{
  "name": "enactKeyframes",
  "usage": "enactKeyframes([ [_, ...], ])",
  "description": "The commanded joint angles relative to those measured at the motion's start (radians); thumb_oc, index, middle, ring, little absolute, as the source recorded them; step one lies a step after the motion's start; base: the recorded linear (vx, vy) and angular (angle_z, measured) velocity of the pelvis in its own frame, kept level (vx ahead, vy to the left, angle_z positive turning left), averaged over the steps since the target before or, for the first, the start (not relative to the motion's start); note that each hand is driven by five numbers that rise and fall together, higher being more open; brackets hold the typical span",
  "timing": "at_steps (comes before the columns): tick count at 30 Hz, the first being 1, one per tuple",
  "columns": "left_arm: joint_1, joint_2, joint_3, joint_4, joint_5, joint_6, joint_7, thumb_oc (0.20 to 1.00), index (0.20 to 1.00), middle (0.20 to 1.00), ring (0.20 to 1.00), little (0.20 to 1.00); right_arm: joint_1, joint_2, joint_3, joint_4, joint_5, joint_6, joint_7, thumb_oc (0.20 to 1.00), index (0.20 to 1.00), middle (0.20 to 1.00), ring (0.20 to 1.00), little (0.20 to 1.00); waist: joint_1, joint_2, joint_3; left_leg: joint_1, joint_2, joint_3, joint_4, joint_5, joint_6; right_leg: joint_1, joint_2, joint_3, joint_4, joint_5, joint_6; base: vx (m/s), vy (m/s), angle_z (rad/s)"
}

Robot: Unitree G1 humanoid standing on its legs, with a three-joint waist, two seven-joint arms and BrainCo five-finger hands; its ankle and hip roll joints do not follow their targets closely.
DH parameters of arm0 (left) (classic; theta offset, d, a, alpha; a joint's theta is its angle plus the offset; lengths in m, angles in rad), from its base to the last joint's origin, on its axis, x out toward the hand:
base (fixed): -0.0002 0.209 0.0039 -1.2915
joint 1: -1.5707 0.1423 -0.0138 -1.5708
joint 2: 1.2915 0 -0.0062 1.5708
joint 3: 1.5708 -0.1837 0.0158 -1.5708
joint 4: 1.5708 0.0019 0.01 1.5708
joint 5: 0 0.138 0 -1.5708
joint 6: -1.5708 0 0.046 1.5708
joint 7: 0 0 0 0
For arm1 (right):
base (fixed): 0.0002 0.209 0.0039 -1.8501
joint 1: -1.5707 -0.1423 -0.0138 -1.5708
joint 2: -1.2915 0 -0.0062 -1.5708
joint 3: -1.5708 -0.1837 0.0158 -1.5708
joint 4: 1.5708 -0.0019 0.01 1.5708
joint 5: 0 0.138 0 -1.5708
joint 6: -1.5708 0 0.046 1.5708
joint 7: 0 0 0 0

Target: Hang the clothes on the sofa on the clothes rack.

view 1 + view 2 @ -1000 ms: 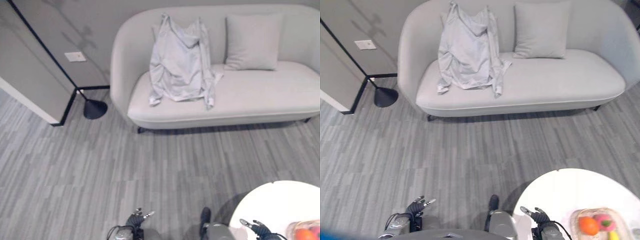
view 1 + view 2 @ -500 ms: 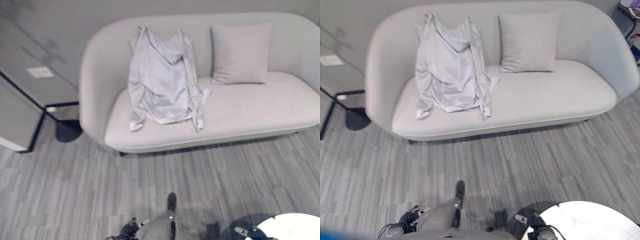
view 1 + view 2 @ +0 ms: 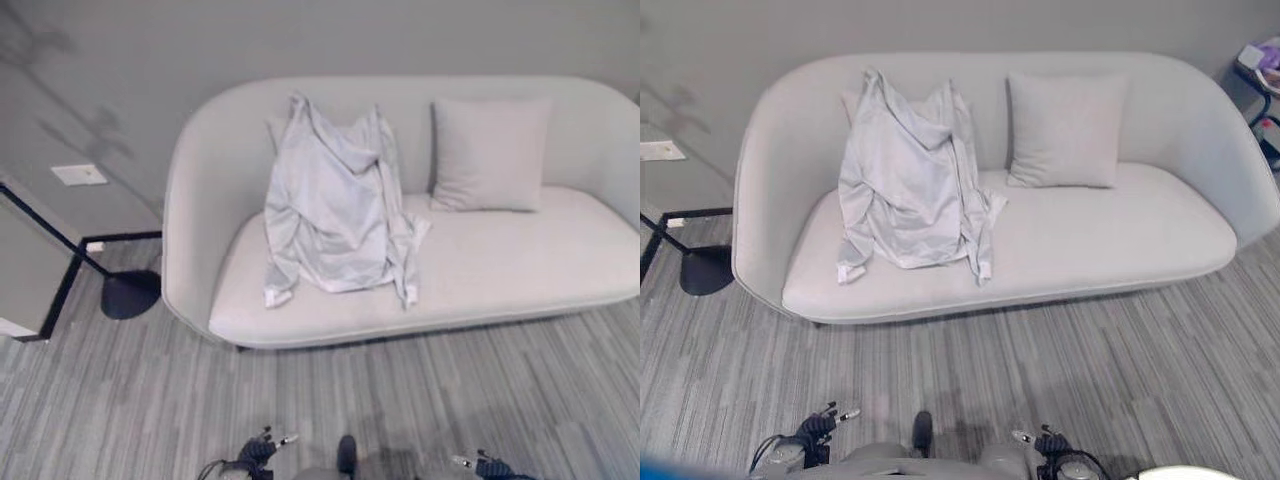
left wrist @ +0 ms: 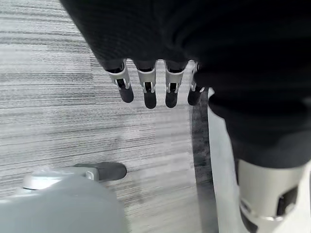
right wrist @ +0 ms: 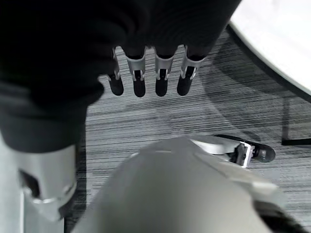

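A pale grey garment (image 3: 335, 215) lies draped over the backrest and seat of a light grey sofa (image 3: 500, 270), on its left half. My left hand (image 3: 262, 450) hangs low at the bottom edge of the eye views, far from the sofa, with fingers (image 4: 148, 92) relaxed and straight, holding nothing. My right hand (image 3: 1045, 442) hangs at the bottom right, fingers (image 5: 146, 80) likewise straight and empty.
A square grey cushion (image 3: 488, 155) leans on the sofa's backrest right of the garment. A black floor-lamp base (image 3: 128, 296) with a slanting pole stands left of the sofa by the wall. A white round table edge (image 3: 1185, 472) shows at the lower right. Grey striped carpet lies between me and the sofa.
The whole picture has shifted: the camera has moved, so the sofa now sits more centred and the white table has nearly left the view. Both hands stay hanging low.
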Motion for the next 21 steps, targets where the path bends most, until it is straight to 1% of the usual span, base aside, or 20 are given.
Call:
enactKeyframes([
  [1, -0.030, 0.022, 0.042, -0.036, 0.039, -0.011, -0.005, 1.000, 1.000, 1.000, 1.000, 1.000, -0.005, -0.042, 0.013, -0.054, -0.015, -0.009, 0.002, 1.000, 1.000, 1.000, 1.000, 1.000, -0.006, 0.026, 0.082, -0.020, 0.054, 0.009, 0.004, -0.007, -0.082, 0.051, 0.003, -0.014, -0.243, 0.303, -0.023, 0.16, -0.005, 0.10],
  [2, -0.033, 0.023, 0.039, -0.036, 0.044, -0.011, -0.004, 1.000, 1.000, 1.000, 1.000, 1.000, -0.002, -0.042, 0.007, -0.051, -0.016, -0.007, 0.002, 1.000, 1.000, 1.000, 1.000, 1.000, -0.004, 0.029, 0.076, -0.006, 0.063, 0.007, 0.004, -0.021, -0.092, 0.038, -0.015, -0.042, -0.323, 0.265, -0.028, 0.11, -0.019, 0.04],
  [3, -0.033, 0.022, 0.039, -0.036, 0.044, -0.011, -0.004, 1.000, 1.000, 1.000, 1.000, 1.000, -0.002, -0.042, 0.007, -0.051, -0.016, -0.007, 0.002, 1.000, 1.000, 1.000, 1.000, 1.000, -0.006, 0.029, 0.078, -0.004, 0.063, 0.005, 0.004, -0.021, -0.092, 0.042, -0.015, -0.044, -0.324, 0.264, -0.029, 0.17, -0.038, -0.03],
  [4, -0.034, 0.021, 0.038, -0.034, 0.048, -0.012, -0.004, 1.000, 1.000, 1.000, 1.000, 1.000, -0.001, -0.043, 0.004, -0.048, -0.019, -0.007, 0.001, 1.000, 1.000, 1.000, 1.000, 1.000, -0.005, 0.030, 0.075, 0.001, 0.068, 0.005, 0.004, -0.031, -0.096, 0.037, -0.024, -0.062, -0.378, 0.237, -0.030, 0.19, -0.102, 0.01],
  [5, -0.038, 0.019, 0.027, -0.026, 0.061, -0.014, -0.005, 1.000, 1.000, 1.000, 1.000, 1.000, -0.001, -0.043, 0.001, -0.047, -0.020, -0.006, 0.003, 1.000, 1.000, 1.000, 1.000, 1.000, -0.013, 0.026, 0.075, 0.021, 0.073, -0.003, 0.004, -0.057, -0.108, 0.027, -0.021, -0.092, -0.546, 0.211, -0.023, 0.27, -0.142, -0.04],
  [6, -0.047, 0.018, 0.019, -0.018, 0.072, -0.019, 0.000, 1.000, 1.000, 1.000, 1.000, 1.000, -0.005, -0.042, 0.002, -0.047, -0.019, -0.005, 0.003, 1.000, 1.000, 1.000, 1.000, 1.000, -0.022, 0.019, 0.076, 0.033, 0.068, -0.013, 0.004, -0.071, -0.112, -0.004, -0.014, -0.088, -0.630, 0.222, -0.014, 0.27, -0.154, -0.11],
  [7, -0.051, 0.017, 0.016, -0.018, 0.078, -0.018, -0.001, 1.000, 1.000, 1.000, 1.000, 1.000, -0.008, -0.041, 0.003, -0.047, -0.019, -0.004, 0.003, 1.000, 1.000, 1.000, 1.000, 1.000, -0.029, 0.017, 0.081, 0.046, 0.067, -0.020, 0.004, -0.081, -0.114, -0.005, -0.011, -0.080, -0.690, 0.238, -0.005, 0.21, -0.104, -0.18],
  [8, -0.058, 0.017, 0.014, -0.012, 0.083, -0.018, 0.003, 1.000, 1.000, 1.000, 1.000, 1.000, -0.012, -0.041, 0.005, -0.046, -0.017, -0.002, 0.002, 1.000, 1.000, 1.000, 1.000, 1.000, -0.036, 0.011, 0.087, 0.064, 0.062, -0.026, 0.004, -0.093, -0.116, -0.029, -0.004, -0.072, -0.742, 0.267, 0.009, 0.22, -0.096, -0.04],
  [9, -0.063, 0.015, 0.013, -0.010, 0.090, -0.019, 0.004, 1.000, 1.000, 1.000, 1.000, 1.000, -0.016, -0.038, 0.007, -0.045, -0.019, 0.002, 0.001, 1.000, 1.000, 1.000, 1.000, 1.000, -0.043, 0.009, 0.095, 0.087, 0.059, -0.032, 0.004, -0.106, -0.119, -0.059, 0.003, -0.078, -0.793, 0.303, 0.028, 0.26, -0.099, 0.10],
  [10, -0.068, 0.014, 0.012, -0.008, 0.096, -0.019, 0.005, 1.000, 1.000, 1.000, 1.000, 1.000, -0.018, -0.036, 0.007, -0.042, -0.023, 0.003, 0.001, 1.000, 1.000, 1.000, 1.000, 1.000, -0.051, 0.010, 0.101, 0.108, 0.063, -0.038, 0.004, -0.119, -0.124, -0.079, 0.012, -0.092, -0.837, 0.321, 0.041, 0.19, -0.072, 0.07],
  [11, -0.068, 0.013, 0.012, -0.008, 0.096, -0.019, 0.005, 1.000, 1.000, 1.000, 1.000, 1.000, -0.018, -0.037, 0.007, -0.042, -0.023, 0.003, 0.001, 1.000, 1.000, 1.000, 1.000, 1.000, -0.051, 0.014, 0.103, 0.112, 0.067, -0.039, 0.004, -0.122, -0.125, -0.075, 0.016, -0.094, -0.837, 0.320, 0.040, 0.19, -0.066, 0.06],
  [12, -0.069, 0.012, 0.010, -0.005, 0.103, -0.017, 0.004, 1.000, 1.000, 1.000, 1.000, 1.000, -0.019, -0.033, 0.009, -0.040, -0.028, 0.006, 0.001, 1.000, 1.000, 1.000, 1.000, 1.000, -0.058, 0.015, 0.105, 0.135, 0.072, -0.039, 0.004, -0.134, -0.131, -0.107, 0.022, -0.112, -0.845, 0.318, 0.050, 0.31, -0.123, 0.33],
  [13, -0.070, 0.005, 0.013, 0.005, 0.114, -0.013, 0.000, 1.000, 1.000, 1.000, 1.000, 1.000, -0.019, -0.032, 0.011, -0.034, -0.039, 0.008, 0.000, 1.000, 1.000, 1.000, 1.000, 1.000, -0.063, 0.010, 0.105, 0.172, 0.075, -0.042, 0.004, -0.159, -0.141, -0.130, 0.022, -0.171, -0.845, 0.318, 0.061, 0.38, -0.156, 0.43],
  [14, -0.069, 0.003, 0.011, 0.007, 0.118, -0.013, -0.001, 1.000, 1.000, 1.000, 1.000, 1.000, -0.017, -0.033, 0.013, -0.033, -0.042, 0.008, 0.001, 1.000, 1.000, 1.000, 1.000, 1.000, -0.066, 0.006, 0.102, 0.183, 0.076, -0.045, 0.004, -0.166, -0.143, -0.123, 0.019, -0.189, -0.845, 0.325, 0.059, 0.40, -0.191, 0.46],
  [15, -0.071, 0.000, 0.007, 0.014, 0.131, -0.012, -0.002, 1.000, 1.000, 1.000, 1.000, 1.000, -0.015, -0.034, 0.014, -0.028, -0.044, 0.007, 0.004, 1.000, 1.000, 1.000, 1.000, 1.000, -0.068, -0.003, 0.093, 0.194, 0.074, -0.056, 0.004, -0.181, -0.147, -0.112, 0.017, -0.191, -0.845, 0.330, 0.055, 0.30, -0.154, 0.27],
  [16, -0.066, -0.004, 0.006, 0.020, 0.139, -0.014, -0.001, 1.000, 1.000, 1.000, 1.000, 1.000, -0.013, -0.037, 0.014, -0.026, -0.045, 0.008, 0.005, 1.000, 1.000, 1.000, 1.000, 1.000, -0.071, -0.009, 0.084, 0.206, 0.076, -0.067, 0.004, -0.191, -0.148, -0.096, 0.018, -0.187, -0.845, 0.349, 0.049, 0.38, -0.211, 0.54],
  [17, -0.066, -0.008, 0.002, 0.029, 0.154, -0.012, -0.004, 1.000, 1.000, 1.000, 1.000, 1.000, -0.011, -0.041, 0.014, -0.025, -0.046, 0.007, 0.007, 1.000, 1.000, 1.000, 1.000, 1.000, -0.076, -0.010, 0.073, 0.218, 0.089, -0.070, 0.004, -0.202, -0.156, -0.088, 0.024, -0.181, -0.845, 0.349, 0.043, 0.27, -0.148, 0.59],
  [18, -0.066, -0.008, 0.002, 0.029, 0.154, -0.012, -0.004, 1.000, 1.000, 1.000, 1.000, 1.000, -0.011, -0.041, 0.014, -0.025, -0.046, 0.007, 0.007, 1.000, 1.000, 1.000, 1.000, 1.000, -0.076, -0.008, 0.074, 0.220, 0.091, -0.070, 0.004, -0.203, -0.157, -0.087, 0.026, -0.182, -0.845, 0.348, 0.043, 0.37, -0.249, 0.58],
  [19, -0.063, -0.013, -0.005, 0.027, 0.151, -0.011, -0.009, 1.000, 1.000, 1.000, 1.000, 1.000, -0.016, -0.054, 0.007, -0.011, -0.043, 0.008, 0.009, 1.000, 1.000, 1.000, 1.000, 1.000, -0.083, 0.000, 0.060, 0.224, 0.121, -0.080, 0.004, -0.205, -0.173, -0.070, 0.046, -0.167, -0.845, 0.342, 0.029, 0.33, -0.225, 0.29],
  [21, -0.058, -0.019, -0.012, 0.015, 0.143, -0.011, -0.012, 1.000, 1.000, 1.000, 1.000, 1.000, -0.019, -0.062, 0.001, -0.009, -0.035, 0.006, 0.007, 1.000, 1.000, 1.000, 1.000, 1.000, -0.088, 0.015, 0.045, 0.228, 0.155, -0.086, 0.004, -0.196, -0.192, -0.056, 0.077, -0.143, -0.845, 0.320, 0.008, 0.39, -0.253, 0.31],
])
